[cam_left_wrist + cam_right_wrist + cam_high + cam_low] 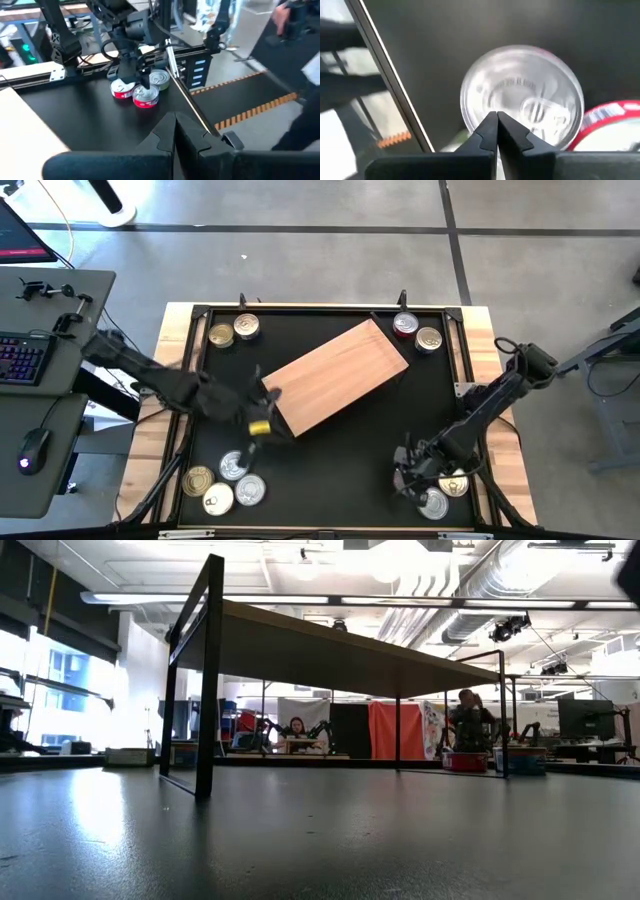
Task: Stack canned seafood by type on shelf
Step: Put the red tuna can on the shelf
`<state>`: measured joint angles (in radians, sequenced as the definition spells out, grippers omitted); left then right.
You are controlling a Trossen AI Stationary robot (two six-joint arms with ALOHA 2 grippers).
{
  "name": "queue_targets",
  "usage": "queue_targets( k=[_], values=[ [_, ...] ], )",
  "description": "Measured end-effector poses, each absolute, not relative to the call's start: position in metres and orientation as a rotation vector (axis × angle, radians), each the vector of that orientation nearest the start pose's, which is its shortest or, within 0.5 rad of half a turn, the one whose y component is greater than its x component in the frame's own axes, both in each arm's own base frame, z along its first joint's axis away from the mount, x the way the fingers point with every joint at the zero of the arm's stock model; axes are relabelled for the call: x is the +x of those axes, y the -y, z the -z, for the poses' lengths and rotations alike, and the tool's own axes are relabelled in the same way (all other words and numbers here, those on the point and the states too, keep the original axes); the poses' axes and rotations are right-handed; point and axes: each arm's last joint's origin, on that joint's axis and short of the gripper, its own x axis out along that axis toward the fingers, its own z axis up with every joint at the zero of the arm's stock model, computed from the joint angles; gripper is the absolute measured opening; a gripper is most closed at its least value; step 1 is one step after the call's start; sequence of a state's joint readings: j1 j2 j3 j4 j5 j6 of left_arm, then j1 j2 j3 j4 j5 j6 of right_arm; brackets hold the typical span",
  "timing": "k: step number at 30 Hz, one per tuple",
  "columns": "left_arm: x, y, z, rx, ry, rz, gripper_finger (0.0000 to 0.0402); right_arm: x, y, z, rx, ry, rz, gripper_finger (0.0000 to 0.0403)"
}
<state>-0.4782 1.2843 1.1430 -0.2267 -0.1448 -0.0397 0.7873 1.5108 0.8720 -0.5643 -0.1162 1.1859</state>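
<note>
Right gripper [496, 119] hovers, fingers together, empty, over a silver-topped tin [522, 107] at the table's near right corner. Rigid, slick metal (likely weighty): open wide, pinch the sides. Left gripper [175, 122] closed beside the shelf [335, 375].

No text can be read anywhere. The silver tin lid [522, 112] bears embossed lettering, too blurred to make out. The red labels [146, 101] show no legible words.

left gripper [175, 122] fingers together; right gripper [496, 120] closed too
</note>
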Motion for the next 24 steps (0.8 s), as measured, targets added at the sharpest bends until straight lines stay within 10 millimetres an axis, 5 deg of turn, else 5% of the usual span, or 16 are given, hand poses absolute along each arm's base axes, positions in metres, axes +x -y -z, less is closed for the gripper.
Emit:
queue_targets(
  k=[14,18,24],
  values=[
    [0.310,0.256,-0.272,-0.076,-0.573,0.169,0.0000,0.169,-0.211,-0.177,0.308,-1.404,-0.211,0.0000],
    [0.318,0.270,-0.243,-0.060,-0.615,0.078,0.0000,0.175,-0.204,-0.176,0.279,-1.354,-0.123,0.0000],
    [0.337,0.261,-0.215,-0.060,-0.648,-0.009,0.0000,0.185,-0.198,-0.170,0.291,-1.346,-0.077,0.0000]
  ],
)
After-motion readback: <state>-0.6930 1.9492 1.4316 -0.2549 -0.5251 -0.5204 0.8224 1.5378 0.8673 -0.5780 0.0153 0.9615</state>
